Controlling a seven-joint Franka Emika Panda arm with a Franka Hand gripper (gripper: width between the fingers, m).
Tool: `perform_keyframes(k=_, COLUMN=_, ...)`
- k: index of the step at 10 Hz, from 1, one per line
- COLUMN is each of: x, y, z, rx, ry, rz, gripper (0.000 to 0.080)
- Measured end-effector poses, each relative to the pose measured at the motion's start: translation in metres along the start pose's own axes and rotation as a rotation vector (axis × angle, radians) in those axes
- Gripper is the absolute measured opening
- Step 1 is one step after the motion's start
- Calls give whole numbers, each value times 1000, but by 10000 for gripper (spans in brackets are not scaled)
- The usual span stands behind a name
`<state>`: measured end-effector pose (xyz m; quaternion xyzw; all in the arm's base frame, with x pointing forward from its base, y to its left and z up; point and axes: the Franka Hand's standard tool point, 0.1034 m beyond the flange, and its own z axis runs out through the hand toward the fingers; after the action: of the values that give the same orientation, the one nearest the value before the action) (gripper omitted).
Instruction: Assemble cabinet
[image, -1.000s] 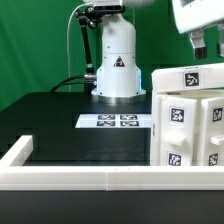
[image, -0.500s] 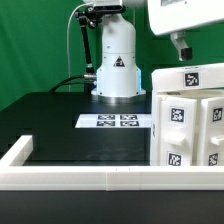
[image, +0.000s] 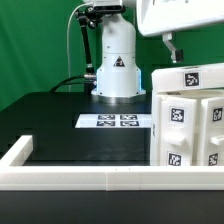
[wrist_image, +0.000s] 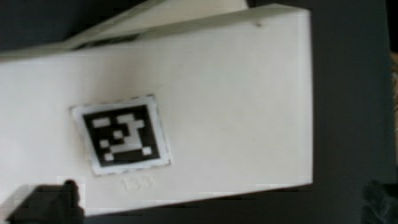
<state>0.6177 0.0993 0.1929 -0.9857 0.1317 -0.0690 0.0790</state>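
**Inspector:** Green backdrop behind, black flat bench (image: 60, 128) with a long white rim (image: 80, 178) in front. Where did the work piece stand?

**Assessor:** A white plastic boxy cabinet (image: 190, 115), its faces bearing black-and-white square tags, stood on the bench at the exterior view's right. It was beside the thin white marker board (image: 120, 121) and ran out of view on that side.

**Inspector:** And the tool?

**Assessor:** The arm's two-finger tool (image: 172, 50) hung just above the cabinet's top, near its edge toward the exterior view's left, and apart from it. The wrist view showed the fingers spread wide, gripping nothing, with a tagged white panel (wrist_image: 214, 90) of the cabinet reaching only partly across the gap between them.

**Inspector:** The governing relation?

**Assessor:** The cabinet lay straight below the tool. The panel's long side appeared to run roughly along the line between the fingers, slightly skewed. In my judgement, a descent would need the wrist squared to that panel first. The cabinet's full length could not be established.
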Motion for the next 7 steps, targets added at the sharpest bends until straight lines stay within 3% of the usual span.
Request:
perform_keyframes(k=4, x=-5, y=2, z=0, rx=9, ry=-27, rz=-571, gripper=796)
perform_keyframes(k=7, x=-5, y=6, z=1, rx=-3, ry=-33, rz=-707, gripper=796)
